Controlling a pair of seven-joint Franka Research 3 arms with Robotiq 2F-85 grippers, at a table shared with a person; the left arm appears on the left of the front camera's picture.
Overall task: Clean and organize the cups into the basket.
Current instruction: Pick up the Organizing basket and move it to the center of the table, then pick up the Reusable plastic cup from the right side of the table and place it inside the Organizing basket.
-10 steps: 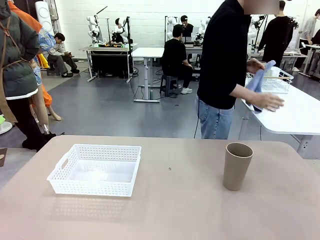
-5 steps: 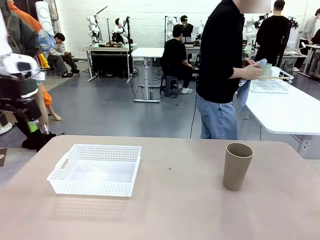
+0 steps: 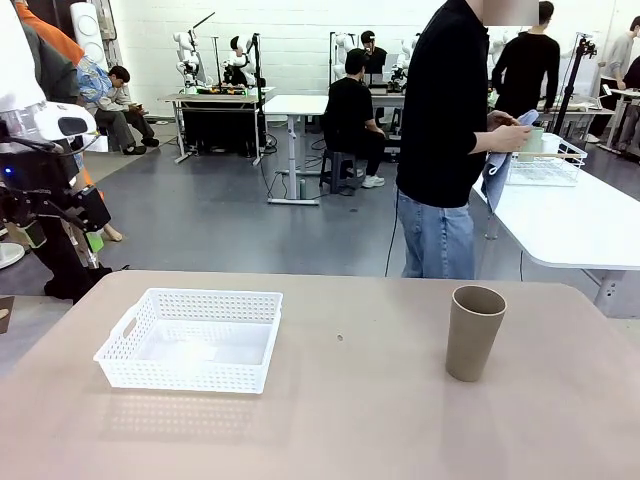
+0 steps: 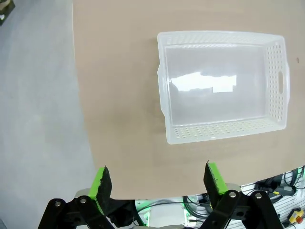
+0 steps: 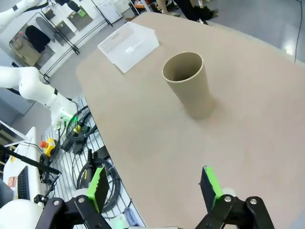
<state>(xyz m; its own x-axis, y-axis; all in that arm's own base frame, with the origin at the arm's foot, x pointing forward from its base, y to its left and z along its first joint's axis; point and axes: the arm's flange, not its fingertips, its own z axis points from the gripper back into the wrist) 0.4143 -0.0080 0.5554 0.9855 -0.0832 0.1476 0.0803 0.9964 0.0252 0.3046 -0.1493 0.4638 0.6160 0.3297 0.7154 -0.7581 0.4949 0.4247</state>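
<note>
Front view: one cup [image 3: 475, 332], one basket [image 3: 185, 375]

Tall tan cup upright on the right of the table [image 3: 350, 420]. White holey basket well apart on the left. Left gripper [image 4: 157, 174] wide open, holding nothing. Right gripper [image 5: 155, 180] wide open too

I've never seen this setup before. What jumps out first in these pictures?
A lone tan-brown cup stands upright on the table's right side. The white basket sits empty on the left, the open left gripper hanging high over the table edge near it.
</note>
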